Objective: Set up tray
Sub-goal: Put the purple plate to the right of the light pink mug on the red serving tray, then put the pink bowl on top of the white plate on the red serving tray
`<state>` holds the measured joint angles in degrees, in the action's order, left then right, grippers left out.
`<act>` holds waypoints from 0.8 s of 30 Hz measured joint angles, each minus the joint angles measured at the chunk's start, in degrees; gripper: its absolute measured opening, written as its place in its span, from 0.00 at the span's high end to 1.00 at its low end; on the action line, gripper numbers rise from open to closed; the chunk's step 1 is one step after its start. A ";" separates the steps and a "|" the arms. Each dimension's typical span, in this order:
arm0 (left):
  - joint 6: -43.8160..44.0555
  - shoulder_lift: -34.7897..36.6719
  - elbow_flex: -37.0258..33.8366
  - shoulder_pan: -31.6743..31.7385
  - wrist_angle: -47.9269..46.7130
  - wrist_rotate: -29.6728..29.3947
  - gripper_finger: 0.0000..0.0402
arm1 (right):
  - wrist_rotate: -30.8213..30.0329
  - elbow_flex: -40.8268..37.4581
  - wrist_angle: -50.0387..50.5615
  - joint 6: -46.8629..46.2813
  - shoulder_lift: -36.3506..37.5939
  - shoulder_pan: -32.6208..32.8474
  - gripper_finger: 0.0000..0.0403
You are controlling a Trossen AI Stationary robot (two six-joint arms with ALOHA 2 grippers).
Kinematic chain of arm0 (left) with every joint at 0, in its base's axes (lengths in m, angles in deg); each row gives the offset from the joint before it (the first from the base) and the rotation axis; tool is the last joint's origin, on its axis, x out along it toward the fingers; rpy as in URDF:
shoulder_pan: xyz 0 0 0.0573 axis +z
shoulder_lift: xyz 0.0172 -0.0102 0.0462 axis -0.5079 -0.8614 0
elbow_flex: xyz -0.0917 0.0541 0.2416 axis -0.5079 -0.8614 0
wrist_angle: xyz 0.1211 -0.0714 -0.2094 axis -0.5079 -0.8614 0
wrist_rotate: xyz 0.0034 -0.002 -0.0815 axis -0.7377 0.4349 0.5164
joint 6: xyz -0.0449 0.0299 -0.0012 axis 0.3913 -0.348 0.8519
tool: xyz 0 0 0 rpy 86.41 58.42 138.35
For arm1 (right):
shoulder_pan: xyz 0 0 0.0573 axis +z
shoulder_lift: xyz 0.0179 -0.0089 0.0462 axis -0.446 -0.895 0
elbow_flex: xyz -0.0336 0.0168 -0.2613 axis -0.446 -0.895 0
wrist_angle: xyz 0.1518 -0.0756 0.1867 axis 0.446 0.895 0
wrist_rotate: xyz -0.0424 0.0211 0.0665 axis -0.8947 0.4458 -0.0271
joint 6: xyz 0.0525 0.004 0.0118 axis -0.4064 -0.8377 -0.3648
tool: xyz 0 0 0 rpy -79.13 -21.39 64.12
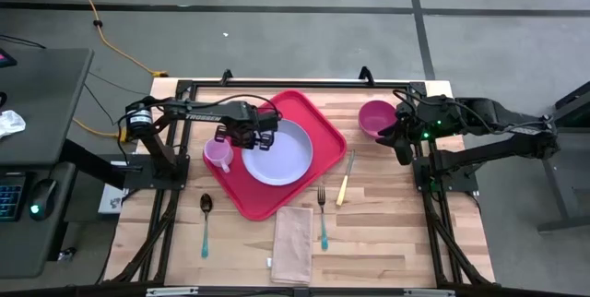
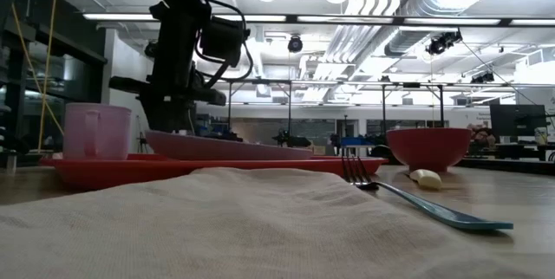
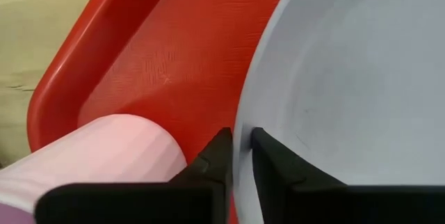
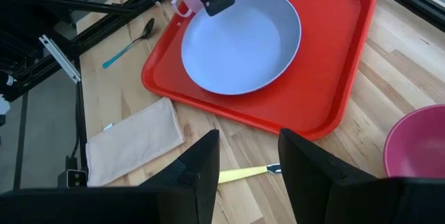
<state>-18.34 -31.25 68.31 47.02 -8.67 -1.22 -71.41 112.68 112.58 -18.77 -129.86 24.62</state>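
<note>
Round lavender plate (image 1: 278,152) and pink cup (image 1: 218,154) sit on the red plastic tray (image 1: 318,117); left gripper (image 3: 240,156) fingers straddle the plate's rim, right gripper (image 4: 248,156) fingers spread; bowl (image 1: 376,117), cutlery, napkin (image 1: 293,244) remain outside.

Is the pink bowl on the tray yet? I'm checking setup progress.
No, the pink bowl sits on the wooden table, off the red tray.

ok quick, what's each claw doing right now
Left claw: fingers straddling the lavender plate's rim on the tray; gripping or releasing, cannot tell.
Right claw: open, empty, beside the bowl.
</note>
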 joint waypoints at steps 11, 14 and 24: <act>-0.07 0.00 0.00 0.00 0.31 0.28 0.70 | 0.15 0.00 0.00 -0.39 0.01 0.02 0.69; -0.07 0.00 0.00 0.00 0.33 0.33 0.69 | 0.16 0.00 0.00 -0.35 0.00 0.02 0.69; -2.36 0.27 3.69 0.02 -0.69 1.72 0.70 | 0.14 -0.02 0.00 -0.22 0.00 0.02 0.69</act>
<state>-20.70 -30.99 72.00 47.04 -9.37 0.50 -71.27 112.66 112.58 -18.99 -129.86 24.64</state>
